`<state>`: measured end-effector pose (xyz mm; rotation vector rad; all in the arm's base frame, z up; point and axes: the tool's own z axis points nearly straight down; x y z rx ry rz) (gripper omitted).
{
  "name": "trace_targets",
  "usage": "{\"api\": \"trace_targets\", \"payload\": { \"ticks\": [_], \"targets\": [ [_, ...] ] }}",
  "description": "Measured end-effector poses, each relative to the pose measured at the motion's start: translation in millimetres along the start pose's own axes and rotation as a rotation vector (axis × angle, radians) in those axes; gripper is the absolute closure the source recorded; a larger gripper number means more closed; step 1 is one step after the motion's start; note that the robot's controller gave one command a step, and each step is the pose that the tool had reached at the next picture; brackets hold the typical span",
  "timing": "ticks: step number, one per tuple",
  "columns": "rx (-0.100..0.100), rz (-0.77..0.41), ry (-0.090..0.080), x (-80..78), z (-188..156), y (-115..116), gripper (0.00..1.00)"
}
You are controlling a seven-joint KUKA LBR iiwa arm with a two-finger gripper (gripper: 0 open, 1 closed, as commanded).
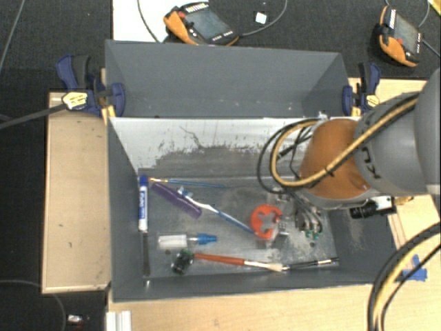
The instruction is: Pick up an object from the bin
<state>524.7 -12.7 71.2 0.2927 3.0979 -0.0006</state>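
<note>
My gripper (302, 221) is low in the right part of the bin, under the arm's orange cover. Just to its left lies a small orange ring-shaped thing (263, 220), close against the gripper; whether they touch I cannot tell. A blue and white toothbrush, with a separate purple thing beside its left end, runs from the left toward that orange thing. In front of the gripper, an orange-handled paintbrush (231, 260) lies along the near wall, with a thin black stick (313, 262) at its right end.
A blue marker (142, 204) lies along the left wall. A white tube with a blue cap (183, 241) and a small black thing (181, 262) sit at the front left. A thin rod (189, 183) lies near the back of the floor.
</note>
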Motion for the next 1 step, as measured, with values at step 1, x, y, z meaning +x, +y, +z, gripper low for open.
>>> {"api": "trace_targets", "payload": {
  "ticks": [1],
  "targets": [
    [-0.001, -0.068, 0.016, -19.1, 1.0, -4.3, 1.00]
  ]
}}
